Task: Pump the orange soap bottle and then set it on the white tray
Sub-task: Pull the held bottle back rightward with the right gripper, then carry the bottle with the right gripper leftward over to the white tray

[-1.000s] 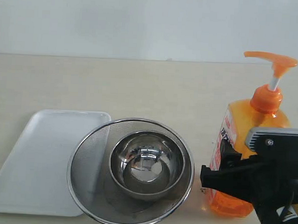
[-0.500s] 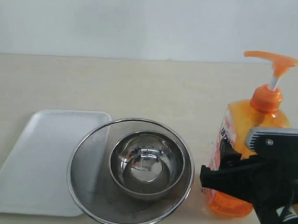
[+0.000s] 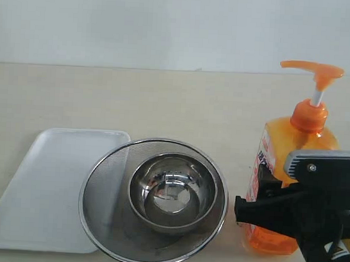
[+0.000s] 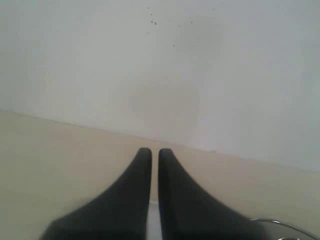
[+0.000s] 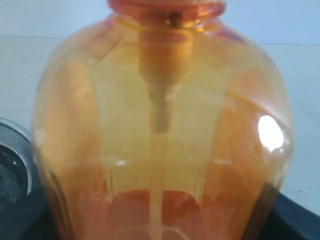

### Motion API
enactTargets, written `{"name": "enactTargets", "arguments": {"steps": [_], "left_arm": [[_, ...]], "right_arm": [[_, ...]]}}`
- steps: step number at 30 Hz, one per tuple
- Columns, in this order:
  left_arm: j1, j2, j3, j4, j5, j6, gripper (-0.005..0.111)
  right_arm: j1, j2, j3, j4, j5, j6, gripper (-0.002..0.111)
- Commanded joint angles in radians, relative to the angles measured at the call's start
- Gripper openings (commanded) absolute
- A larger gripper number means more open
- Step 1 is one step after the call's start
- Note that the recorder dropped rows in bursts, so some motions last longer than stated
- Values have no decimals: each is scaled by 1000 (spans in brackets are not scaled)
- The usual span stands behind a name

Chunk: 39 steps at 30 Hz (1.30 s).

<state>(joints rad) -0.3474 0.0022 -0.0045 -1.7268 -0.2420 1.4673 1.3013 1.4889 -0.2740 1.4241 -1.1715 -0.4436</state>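
Observation:
The orange soap bottle (image 3: 291, 155) stands upright at the right of the table, its pump head (image 3: 313, 69) raised on the white stem. My right gripper (image 3: 269, 210) is shut on the bottle's lower body, one black finger showing on the bottle's left side. In the right wrist view the bottle (image 5: 160, 125) fills the frame, with dark fingers (image 5: 292, 220) at its sides. The white tray (image 3: 43, 183) lies flat at the left. My left gripper (image 4: 151, 152) is shut on nothing above the table; it does not show in the exterior view.
A round steel mesh strainer (image 3: 94, 215) with a steel bowl (image 3: 172, 189) in it sits between the tray and the bottle, overlapping the tray's right edge. Its rim (image 4: 285, 225) shows in the left wrist view. A pale wall stands behind the table.
The bottle, with its pump head, has shifted slightly to the left together with the right gripper. The left gripper has moved lower; the tray and strainer have not moved.

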Motion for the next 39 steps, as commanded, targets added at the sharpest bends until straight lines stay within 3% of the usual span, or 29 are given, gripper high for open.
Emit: {"name": "enactTargets", "arguments": {"steps": [1,5,9,20,27,39], "left_arm": [[3,-2,5,11,-25,-17,5],[3,-2,5,11,-25,-17,5],[3,-2,5,11,-25,-17,5],[3,-2,5,52,-88,-77,5],[3,-2,5,74,-104,-100,5],[3,-2,5,74,-113,-100,5]], "right_arm": [[1,-13,-7,-66,-50,-38,0],[1,-54,-8,-133,-50,-55,0],[1,-163,-25,-145,-50,-213,0],[24,-372,-289,-191,-45,-659,0],[24,-320,-453,-313,103,-646,0],[24,89,-787,-421,165,-488,0]]}}
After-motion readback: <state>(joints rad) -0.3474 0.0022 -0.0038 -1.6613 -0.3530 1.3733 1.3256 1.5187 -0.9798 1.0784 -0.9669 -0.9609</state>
